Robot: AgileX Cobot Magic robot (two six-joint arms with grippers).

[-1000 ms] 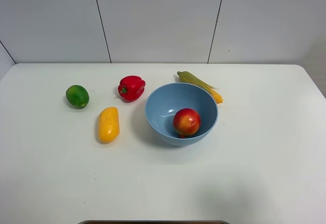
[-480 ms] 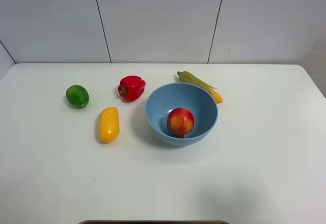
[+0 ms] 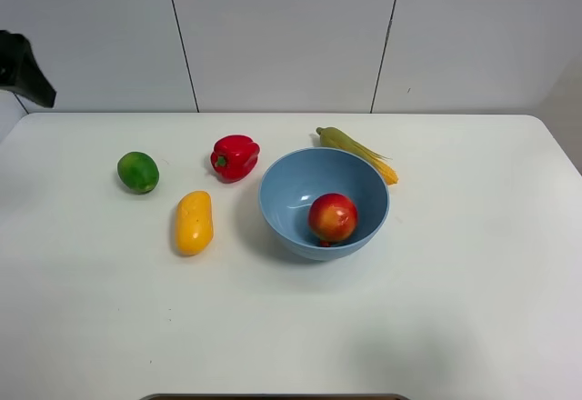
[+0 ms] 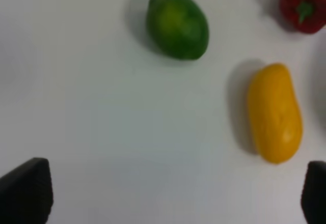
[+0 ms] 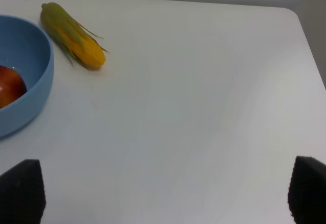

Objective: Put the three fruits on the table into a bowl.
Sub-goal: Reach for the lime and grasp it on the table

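The red-orange fruit (image 3: pixel 333 217) lies inside the light-blue bowl (image 3: pixel 291 191) at mid-table. The green lime-like fruit (image 3: pixel 138 172) and the yellow mango (image 3: pixel 194 223) rest on the white table (image 3: pixel 455 309) left of the bowl. In the left wrist view my left gripper (image 4: pixel 170 198) hangs open above bare table, apart from the lime (image 4: pixel 178 25) and the mango (image 4: pixel 275 113). My right gripper (image 5: pixel 163 193) is open and empty over the table to the right of the bowl (image 5: pixel 35 81). The red-orange fruit (image 5: pixel 9 86) shows at that view's edge.
A red bell pepper (image 3: pixel 235 156) sits behind the mango, left of the bowl. A corn cob (image 3: pixel 356 153) lies against the bowl's far right side. A dark part of my left arm (image 3: pixel 20 68) shows at the upper left edge of the exterior view.
The red-orange fruit rocked left inside the bowl and rolled back to the right. A dark part of my left arm has come into the exterior view at the upper left.
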